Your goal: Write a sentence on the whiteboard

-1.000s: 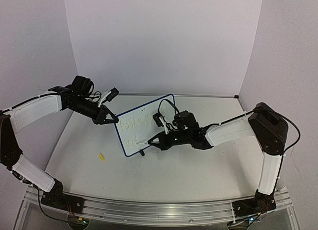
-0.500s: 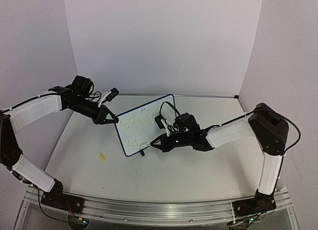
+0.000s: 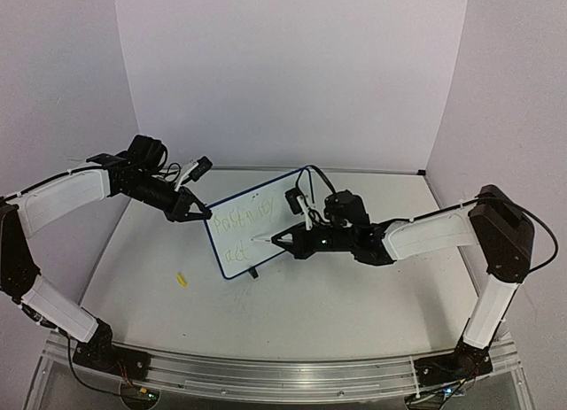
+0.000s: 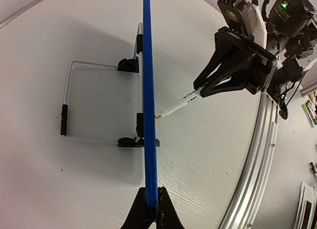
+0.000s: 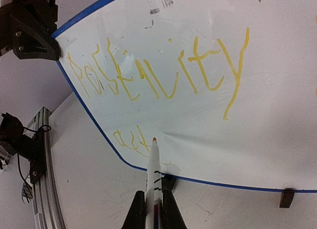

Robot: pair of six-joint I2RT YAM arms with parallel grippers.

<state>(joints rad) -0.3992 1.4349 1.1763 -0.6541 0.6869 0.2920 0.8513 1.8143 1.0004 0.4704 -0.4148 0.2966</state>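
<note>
The whiteboard point(image 3: 270, 206) stands tilted mid-table, blue-framed, on black feet. The sentence point(image 3: 239, 222) is yellow scrawl: a long top line point(image 5: 158, 75) and a short second line point(image 5: 130, 140). My left gripper point(image 3: 199, 213) is shut on the board's left edge; in the left wrist view the edge point(image 4: 147, 90) runs into the gripper point(image 4: 151, 209). My right gripper point(image 3: 288, 240) is shut on a white marker point(image 5: 154, 164). The marker's orange tip points at the board just right of the second line. In the left wrist view the marker point(image 4: 181, 103) shows a small gap from the board.
A small yellow marker cap point(image 3: 181, 278) lies on the table, front left of the board. A wire stand point(image 4: 67, 105) sticks out behind the board. A metal rail point(image 3: 266, 370) runs along the near edge. White walls close in the back and sides.
My right arm has moved right and back, and the marker tip has risen a little from the end of the second line. The left gripper and board have not moved.
</note>
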